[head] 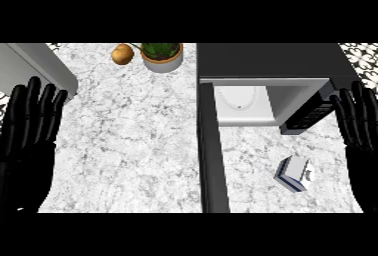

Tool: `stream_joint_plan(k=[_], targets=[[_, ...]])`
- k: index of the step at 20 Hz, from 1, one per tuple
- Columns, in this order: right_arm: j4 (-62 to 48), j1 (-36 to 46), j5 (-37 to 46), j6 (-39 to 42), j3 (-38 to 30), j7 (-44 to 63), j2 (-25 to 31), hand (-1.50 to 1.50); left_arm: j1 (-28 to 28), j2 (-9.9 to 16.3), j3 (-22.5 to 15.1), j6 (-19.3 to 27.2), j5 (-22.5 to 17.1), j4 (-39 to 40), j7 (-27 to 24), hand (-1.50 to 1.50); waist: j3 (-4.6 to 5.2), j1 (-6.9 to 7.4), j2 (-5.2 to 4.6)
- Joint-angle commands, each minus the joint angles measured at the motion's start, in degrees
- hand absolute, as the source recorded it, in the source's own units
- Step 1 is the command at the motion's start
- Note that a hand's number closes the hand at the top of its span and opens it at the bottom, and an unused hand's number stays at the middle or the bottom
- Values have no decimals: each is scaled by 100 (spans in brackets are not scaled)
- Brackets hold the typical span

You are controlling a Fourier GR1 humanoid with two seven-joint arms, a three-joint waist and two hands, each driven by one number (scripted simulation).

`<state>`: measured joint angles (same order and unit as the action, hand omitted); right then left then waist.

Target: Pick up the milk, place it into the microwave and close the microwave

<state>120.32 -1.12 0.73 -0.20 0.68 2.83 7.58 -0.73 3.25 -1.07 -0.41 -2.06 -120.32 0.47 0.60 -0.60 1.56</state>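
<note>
The milk [295, 172], a small white and blue carton, lies on the marble counter [133, 130] in front of the microwave, toward the right. The dark microwave [269, 60] stands at the upper right with its white inside [244, 102] exposed. Its door [209, 150] hangs open, swung out toward the front as a long dark strip left of the carton. My right hand [359, 117] is at the right edge, open with fingers up, above and right of the carton, touching nothing. My left hand [28, 125] rests open at the left edge, fingers up.
A potted green plant [162, 55] and a brown round object [122, 54] stand at the back of the counter. A grey appliance edge [40, 65] shows at the upper left. The open door splits the counter into a wide left part and a narrower right part.
</note>
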Motion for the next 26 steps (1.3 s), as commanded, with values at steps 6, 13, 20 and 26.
stream_joint_plan(k=[6, 13, 20, 26], targets=[[320, -110, 1419, -1795, 340, 146, -741, -150, 344, 95, -259, 146, 728, -429, 211, -150, -58, 57, -146], [387, -646, 917, -2322, 2402, 155, -754, -150, 1408, -320, -767, 396, 110, -927, 501, -150, -59, 81, -143], [481, -593, 1552, -2910, 2312, 365, -757, -150, 1954, 17, -121, -156, -673, -1265, 220, -150, -58, 73, -148], [114, -836, 1468, -2958, 1856, 70, -672, -150, 3013, -39, -339, -528, -587, -1441, -461, -150, -59, 93, -146]])
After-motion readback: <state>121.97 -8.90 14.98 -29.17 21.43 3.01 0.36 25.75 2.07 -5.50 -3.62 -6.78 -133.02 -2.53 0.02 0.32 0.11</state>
